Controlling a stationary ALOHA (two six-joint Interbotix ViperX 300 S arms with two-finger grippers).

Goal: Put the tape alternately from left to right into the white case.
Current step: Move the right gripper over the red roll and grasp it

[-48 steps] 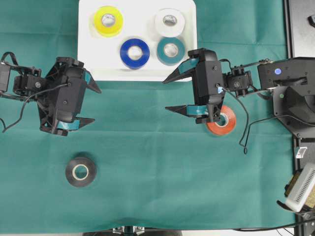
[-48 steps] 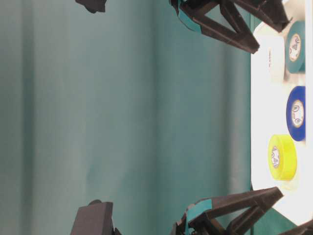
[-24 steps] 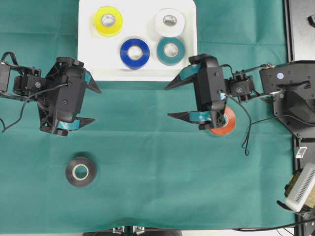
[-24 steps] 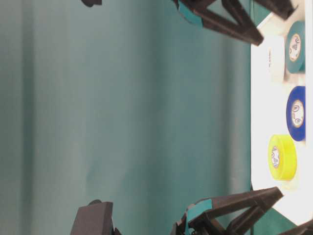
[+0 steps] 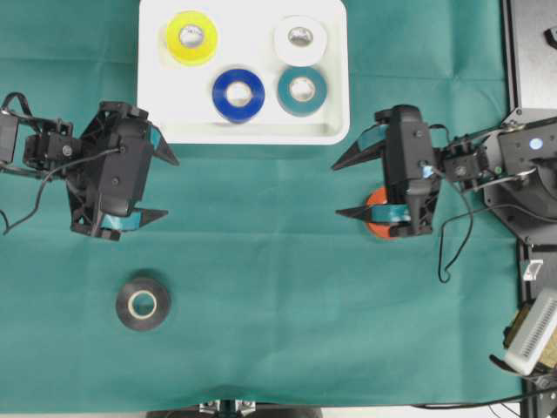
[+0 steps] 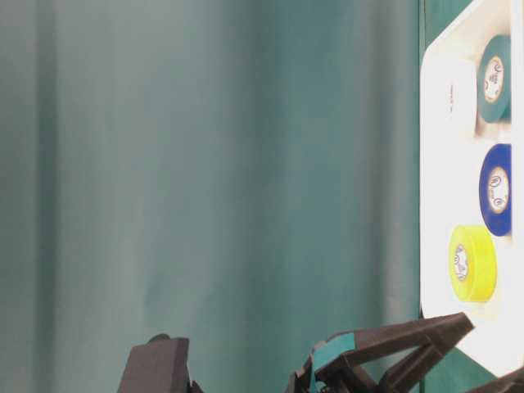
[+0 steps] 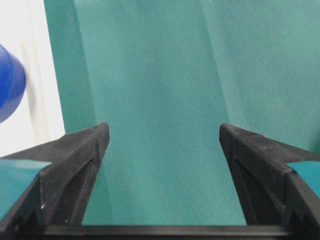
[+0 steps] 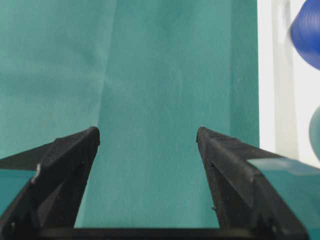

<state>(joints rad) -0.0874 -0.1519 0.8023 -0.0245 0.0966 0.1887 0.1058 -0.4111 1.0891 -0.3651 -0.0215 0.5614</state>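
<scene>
Green cloth [image 5: 287,331] covers the whole surface. At the left, the left end effector [image 5: 165,187] hangs above the cloth with its jaws spread wide and nothing between them. Below it in the overhead view lies a black tape roll [image 5: 143,304], flat on the cloth and well apart from it. The white case [image 5: 252,132] sits at the top middle, and it holds four rolls: yellow [image 5: 192,37], blue [image 5: 238,94], teal [image 5: 302,90] and white [image 5: 300,38] (the blue and teal ones lie just beside each other). At the right, the right end effector [image 5: 345,188] is released too, with empty jaws. An orange tape roll [image 5: 376,219] lies on the cloth under this arm, mostly hidden by it.
</scene>
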